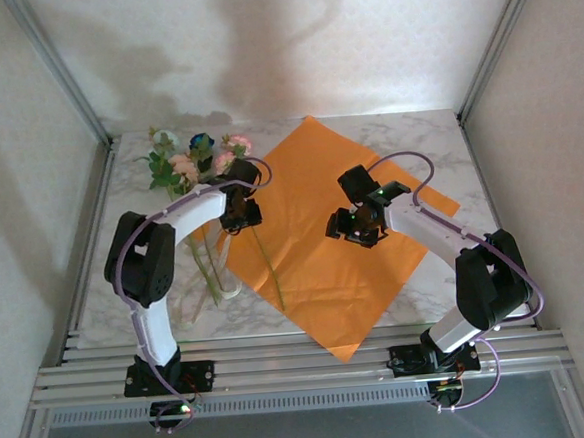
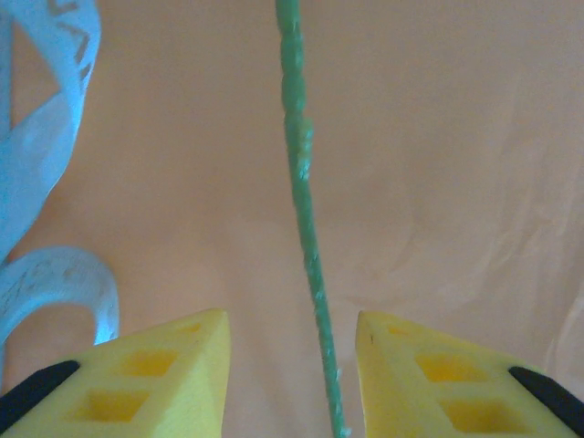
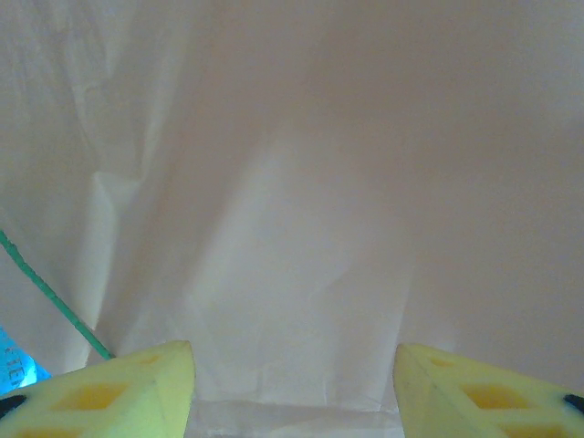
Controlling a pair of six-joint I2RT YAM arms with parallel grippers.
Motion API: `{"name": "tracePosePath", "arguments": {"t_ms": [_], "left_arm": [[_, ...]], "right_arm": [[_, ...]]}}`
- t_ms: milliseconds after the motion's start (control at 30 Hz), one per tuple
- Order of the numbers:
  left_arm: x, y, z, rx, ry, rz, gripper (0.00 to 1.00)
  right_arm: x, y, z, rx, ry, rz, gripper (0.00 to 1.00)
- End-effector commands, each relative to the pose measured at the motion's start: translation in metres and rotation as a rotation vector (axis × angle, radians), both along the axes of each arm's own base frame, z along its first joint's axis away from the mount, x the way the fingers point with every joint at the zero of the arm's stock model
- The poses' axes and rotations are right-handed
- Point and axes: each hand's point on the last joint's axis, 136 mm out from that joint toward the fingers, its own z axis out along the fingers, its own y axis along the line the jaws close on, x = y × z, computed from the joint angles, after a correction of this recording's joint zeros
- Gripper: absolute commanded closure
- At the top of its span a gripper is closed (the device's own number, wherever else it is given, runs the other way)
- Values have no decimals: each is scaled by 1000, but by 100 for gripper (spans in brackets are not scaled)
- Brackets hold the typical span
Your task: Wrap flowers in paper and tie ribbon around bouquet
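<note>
The flowers (image 1: 193,161) lie at the table's back left, blooms toward the far wall, stems running toward me. One thin green stem (image 1: 269,271) lies across the left part of the orange paper (image 1: 309,178). My left gripper (image 1: 240,215) hovers at the paper's left edge. In the left wrist view it (image 2: 291,316) is open, and the stem (image 2: 306,210) runs between its yellow fingers (image 2: 173,365) without touching them. The pale ribbon (image 2: 46,155) curls at the left, and it loops (image 1: 221,274) beside the stems. My right gripper (image 1: 358,229) hangs open over the paper's middle (image 3: 293,347).
The marble table (image 1: 416,135) is boxed in by pale walls at the left, right and back. Aluminium rails (image 1: 302,364) run along the near edge, where both arm bases are bolted. The paper's near corner (image 1: 347,353) reaches those rails.
</note>
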Motion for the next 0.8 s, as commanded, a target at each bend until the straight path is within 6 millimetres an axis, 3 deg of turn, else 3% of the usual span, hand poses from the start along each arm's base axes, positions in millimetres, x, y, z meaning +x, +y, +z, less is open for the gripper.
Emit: {"name": "tracePosePath", "arguments": {"t_ms": [0,233,333,400,600,700,767], "left_arm": [[23,-2,-3,-2,-46,-14,64],[30,-1,-16,40,-32,-68,75],[37,0,-6,62,-57,-85,91],[39,0,6,89,-72,-98,100],[34,8,76,166,-189,-93,100],[34,-10,116,67,-270,-104,100],[37,-36,133,-35,-315,-148,100]], "right_arm": [[-2,1,2,13,2,14,40],[-4,-1,0,15,3,2,40],[-4,-1,0,14,4,0,40],[-4,-2,0,11,4,-2,40],[-2,-10,7,-29,-21,-19,41],[0,-21,16,-60,-58,-51,41],[0,-30,22,-82,-78,-78,41]]}}
